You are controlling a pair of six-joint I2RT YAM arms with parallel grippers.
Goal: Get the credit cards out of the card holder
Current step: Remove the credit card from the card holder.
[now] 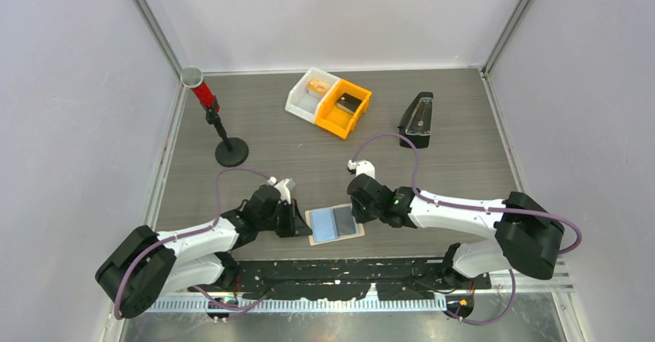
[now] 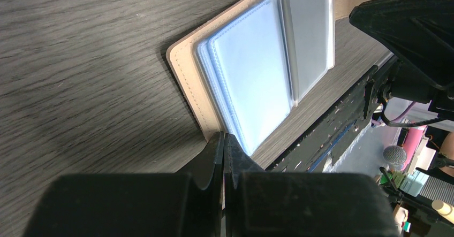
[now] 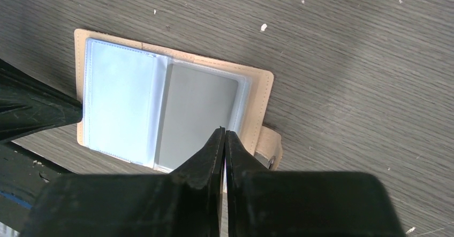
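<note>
The tan card holder (image 1: pixel 315 238) lies open and flat on the table between my two grippers. A light blue card (image 1: pixel 323 225) sits in its left clear sleeve and a silvery grey card (image 1: pixel 345 219) in its right one. No orange card shows. My left gripper (image 1: pixel 303 222) is shut, its tip at the holder's left edge (image 2: pixel 184 71), against the sleeve of the blue card (image 2: pixel 251 76). My right gripper (image 3: pixel 225 131) is shut, its tip over the right edge of the grey card (image 3: pixel 198 108), beside the holder's tab (image 3: pixel 267 148).
At the back stand a white bin (image 1: pixel 311 93) and an orange bin (image 1: pixel 344 106), with a black wedge-shaped case (image 1: pixel 415 120) to their right. A red and black stand (image 1: pixel 212 110) is at the back left. A black perforated plate (image 1: pixel 347 269) runs along the near edge.
</note>
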